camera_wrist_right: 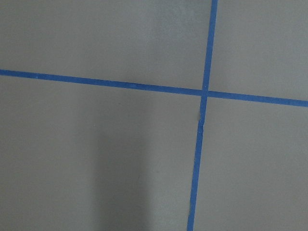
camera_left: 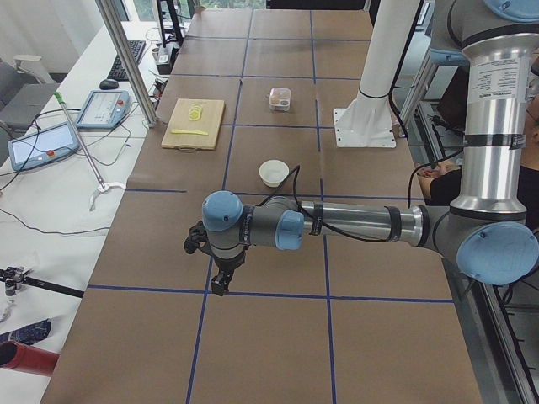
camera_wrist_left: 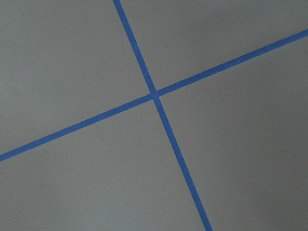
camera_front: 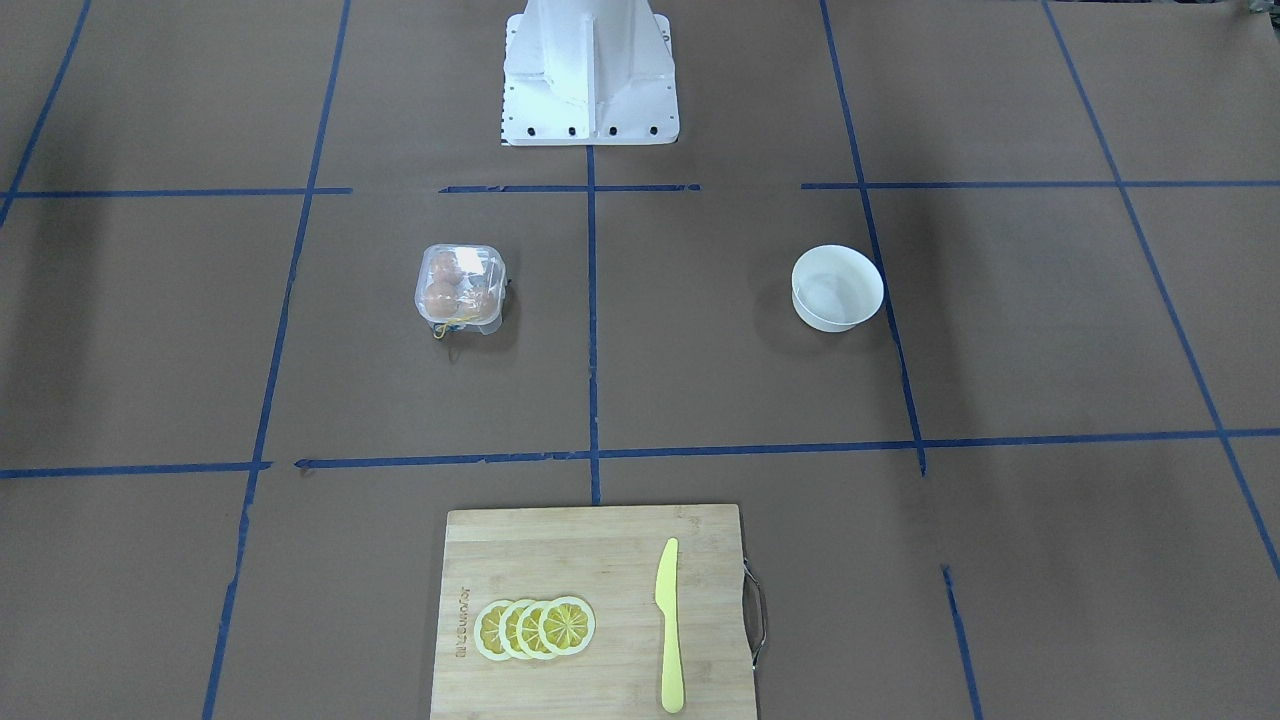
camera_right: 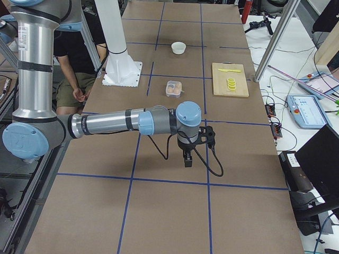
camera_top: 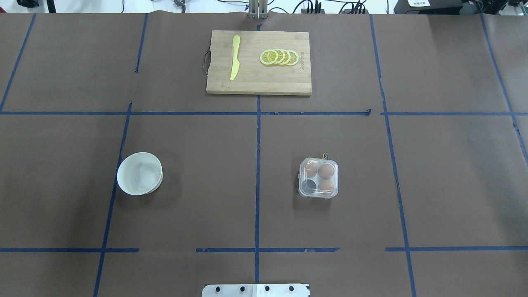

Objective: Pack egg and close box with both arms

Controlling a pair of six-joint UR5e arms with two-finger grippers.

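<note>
The clear box (camera_top: 319, 178) sits right of the table's centre line with its lid down; it also shows in the front view (camera_front: 460, 285). Three brown eggs (camera_top: 326, 170) lie in its cells, and the fourth cell looks empty. Both arms are outside the overhead and front views. My left gripper (camera_left: 220, 286) hangs over bare table far from the box, seen only in the left side view. My right gripper (camera_right: 187, 161) hangs over bare table, seen only in the right side view. I cannot tell whether either is open or shut. Both wrist views show only tape lines.
A white bowl (camera_top: 139, 173) stands left of centre and looks empty. A wooden cutting board (camera_top: 258, 84) at the far side carries lemon slices (camera_top: 279, 57) and a yellow knife (camera_top: 235, 62). The white pedestal (camera_front: 590, 80) stands at the robot's edge. A person (camera_right: 74, 74) sits beside it.
</note>
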